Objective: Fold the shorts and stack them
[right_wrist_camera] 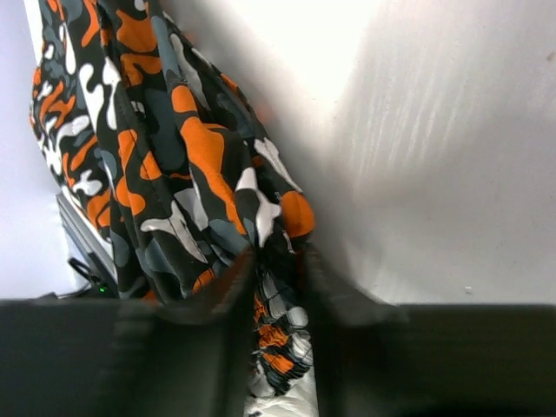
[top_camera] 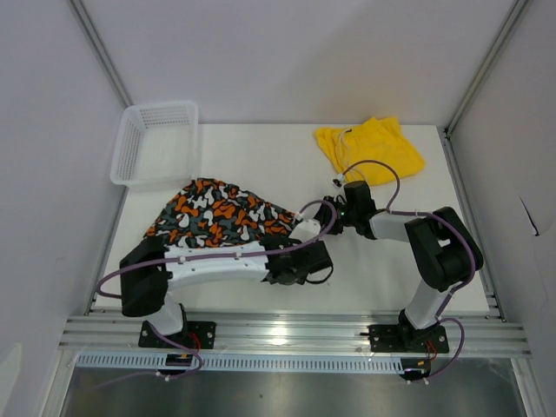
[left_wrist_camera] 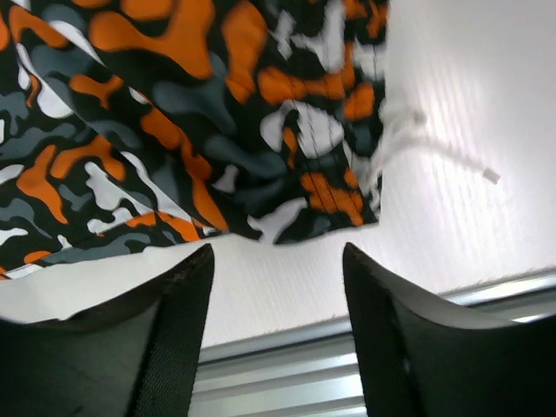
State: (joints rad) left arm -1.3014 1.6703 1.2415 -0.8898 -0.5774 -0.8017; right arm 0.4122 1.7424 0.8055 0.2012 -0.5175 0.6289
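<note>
The patterned shorts lie on the left half of the white table, bunched toward the right. My right gripper points left and is slightly open around their gathered waistband end; in the right wrist view the fabric is between the jaws of the right gripper. My left gripper hovers open and empty just in front of the shorts' near edge; the left gripper has only bare table between its jaws. A white drawstring trails from the shorts. The yellow shorts lie crumpled at the back right.
A white mesh basket stands at the back left corner. The aluminium rail runs along the table's near edge, close under the left gripper. Enclosure walls bound the table on the left, right and back.
</note>
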